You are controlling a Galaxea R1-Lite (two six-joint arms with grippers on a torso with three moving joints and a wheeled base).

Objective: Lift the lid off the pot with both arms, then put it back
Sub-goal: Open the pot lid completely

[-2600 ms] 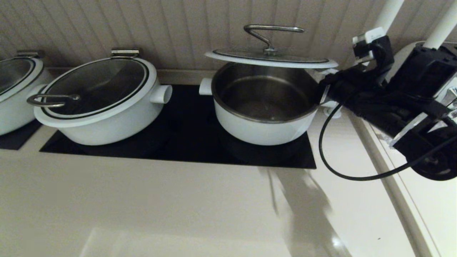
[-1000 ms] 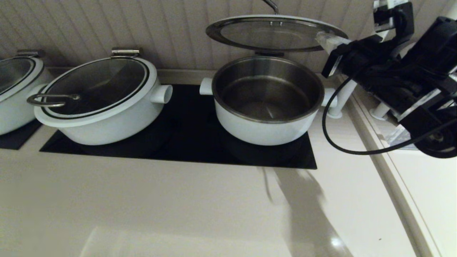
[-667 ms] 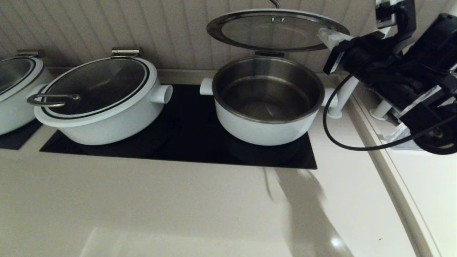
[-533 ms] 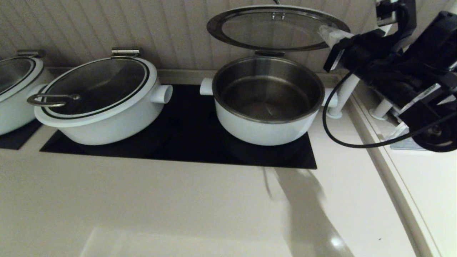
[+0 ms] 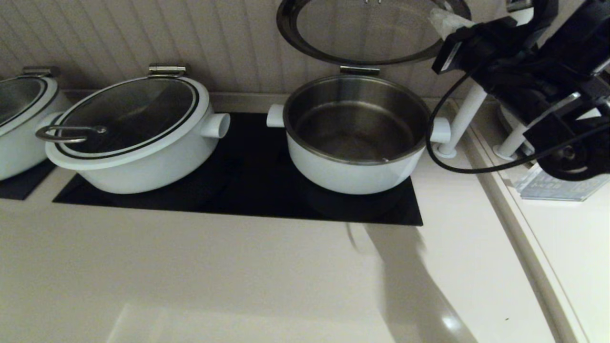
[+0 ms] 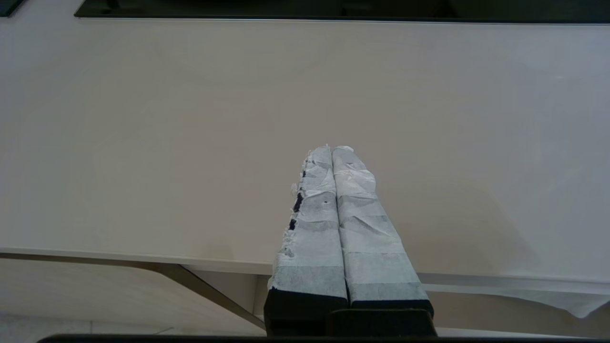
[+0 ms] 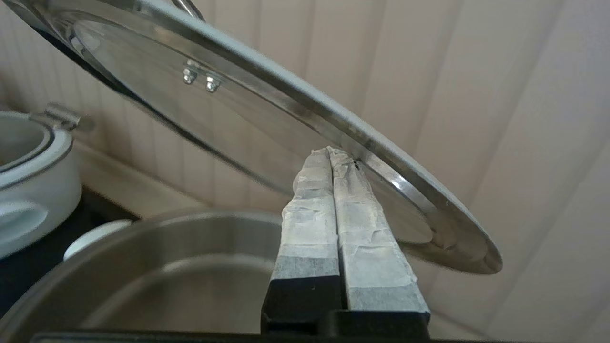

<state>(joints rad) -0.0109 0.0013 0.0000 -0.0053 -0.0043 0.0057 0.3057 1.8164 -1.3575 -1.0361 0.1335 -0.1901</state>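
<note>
The pot (image 5: 352,169) stands uncovered on the black cooktop, its steel inside bare; it also shows in the right wrist view (image 7: 181,267). The lid (image 5: 362,33) is tilted up above the pot's back edge near the steel hinge bracket (image 5: 360,70), underside toward me, handle out of view. My right gripper (image 5: 441,16) is shut, and its taped fingertips press against the underside of the lid's rim (image 7: 362,143); the gripper (image 7: 330,151) holds nothing between its jaws. My left gripper (image 6: 332,148) is shut and empty over the bare counter, out of the head view.
A wider white pot with a loop-handled lid (image 5: 133,138) stands left on the cooktop (image 5: 248,195). Another pot (image 5: 19,124) sits at the far left edge. White posts (image 5: 460,124) stand right of the pot. A ribbed wall is close behind.
The lid has swung higher and steeper from nearly flat over the pot. My right gripper has risen with it under the rim.
</note>
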